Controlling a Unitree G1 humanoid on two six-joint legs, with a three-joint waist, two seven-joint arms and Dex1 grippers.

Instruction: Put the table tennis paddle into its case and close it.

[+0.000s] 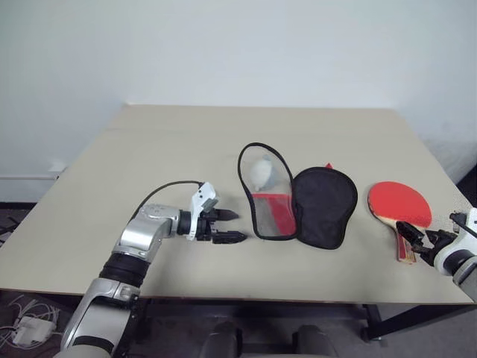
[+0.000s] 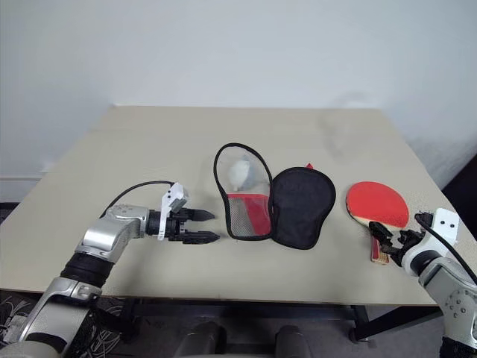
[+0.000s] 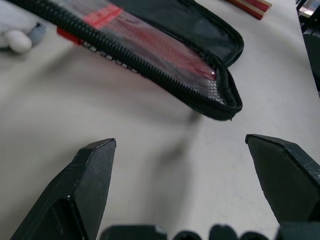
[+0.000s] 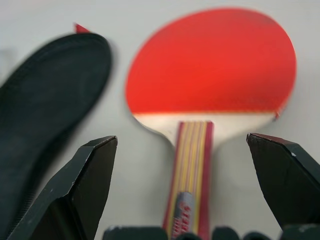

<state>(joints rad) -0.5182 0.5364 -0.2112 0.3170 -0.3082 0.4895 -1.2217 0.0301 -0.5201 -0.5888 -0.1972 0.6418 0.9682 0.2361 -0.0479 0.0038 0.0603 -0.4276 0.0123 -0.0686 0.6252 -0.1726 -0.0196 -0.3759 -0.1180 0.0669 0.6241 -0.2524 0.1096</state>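
The table tennis paddle [image 1: 399, 204] lies flat on the table's right side, red face up, handle [image 4: 192, 175] toward me. My right gripper [image 1: 414, 236] is open just behind the handle's end, fingers spread on either side of it, touching nothing. The case [image 1: 320, 203] lies unzipped and spread open in the middle: a black-lined half on the right and a clear-panelled half [image 1: 267, 192] on the left with a fluffy pale ball [image 1: 261, 172] under the panel. My left gripper [image 1: 231, 226] is open, pointing at the clear half's near edge [image 3: 200, 95] from the left, a short gap away.
The beige table [image 1: 149, 164] has bare room on the left and behind the case. Its front edge runs just below both grippers. A pale wall stands behind the table.
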